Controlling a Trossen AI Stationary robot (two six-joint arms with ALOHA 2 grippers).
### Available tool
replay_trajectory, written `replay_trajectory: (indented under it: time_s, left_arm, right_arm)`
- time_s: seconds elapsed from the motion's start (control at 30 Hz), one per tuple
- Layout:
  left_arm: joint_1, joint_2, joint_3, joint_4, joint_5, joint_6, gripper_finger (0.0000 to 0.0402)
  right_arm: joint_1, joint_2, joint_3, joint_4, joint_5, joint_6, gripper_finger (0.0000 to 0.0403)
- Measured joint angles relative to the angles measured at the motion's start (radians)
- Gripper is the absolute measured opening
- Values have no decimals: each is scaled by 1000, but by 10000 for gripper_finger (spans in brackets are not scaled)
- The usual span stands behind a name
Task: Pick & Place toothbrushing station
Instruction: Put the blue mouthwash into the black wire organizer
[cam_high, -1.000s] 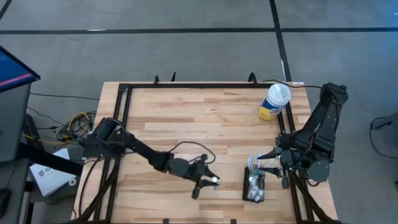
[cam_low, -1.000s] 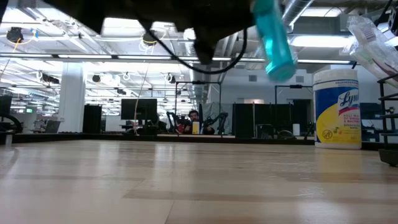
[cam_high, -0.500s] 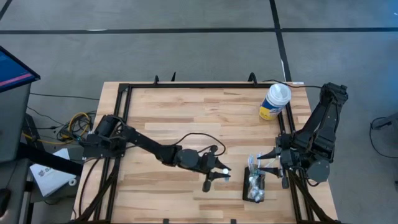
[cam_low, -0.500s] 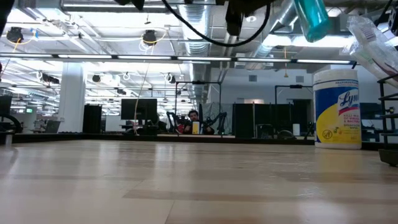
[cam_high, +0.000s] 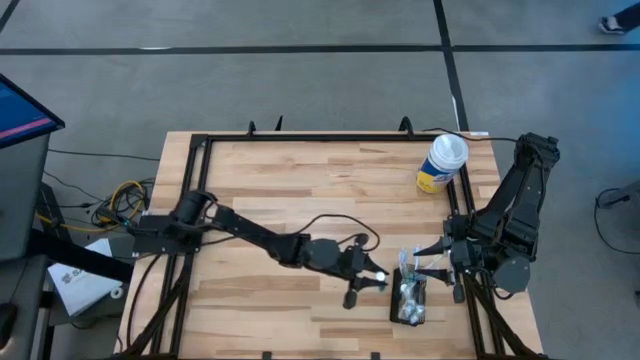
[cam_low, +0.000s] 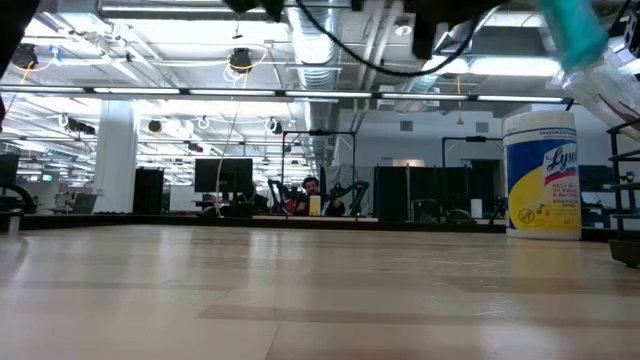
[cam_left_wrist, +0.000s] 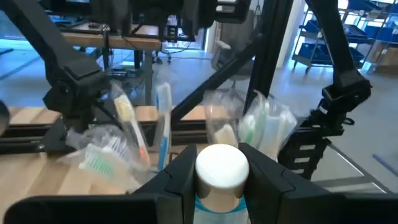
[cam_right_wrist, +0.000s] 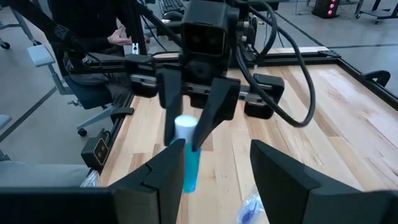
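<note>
The toothbrushing station (cam_high: 396, 300) is a small black box standing on the table near the front right, with wrapped toothbrushes (cam_left_wrist: 134, 127) sticking up out of it. My left gripper (cam_high: 375, 280) hovers just left of it, shut on a teal tube with a white cap (cam_right_wrist: 186, 155). The tube also shows at the top right of the low view (cam_low: 570, 30). My right gripper (cam_high: 432, 260) stands open just right of the station's far end, with nothing between its fingers (cam_right_wrist: 155, 177). My left gripper pinches the tube between its two fingers just below the white cap (cam_right_wrist: 185, 134), one finger on each side (cam_left_wrist: 180, 177). The fingers reach in about level from the table's left. The tube hangs upright, cap up, lifted clear of the table.
A yellow-and-blue wipes canister with a white lid (cam_high: 442, 163) stands at the far right of the table. A black frame (cam_high: 200, 200) runs around the wooden top. Bare wood lies to the left and in the middle.
My left gripper has carried the teal tube toward the table's right edge and upward, closing on the station. The tube has stayed upright in the hold. In the low view it has gone from the upper middle to the top right corner.
</note>
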Motion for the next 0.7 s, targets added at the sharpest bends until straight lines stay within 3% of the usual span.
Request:
replay_trajectory:
  time_s: [0.33,0.7]
  left_arm:
    - [4,107,155,-15,42,4,88]
    - [4,118,165,-2,40,2,88]
  right_arm:
    - [2,-1,0,1,0,0,171]
    - [2,-1,0,-2,0,-2,171]
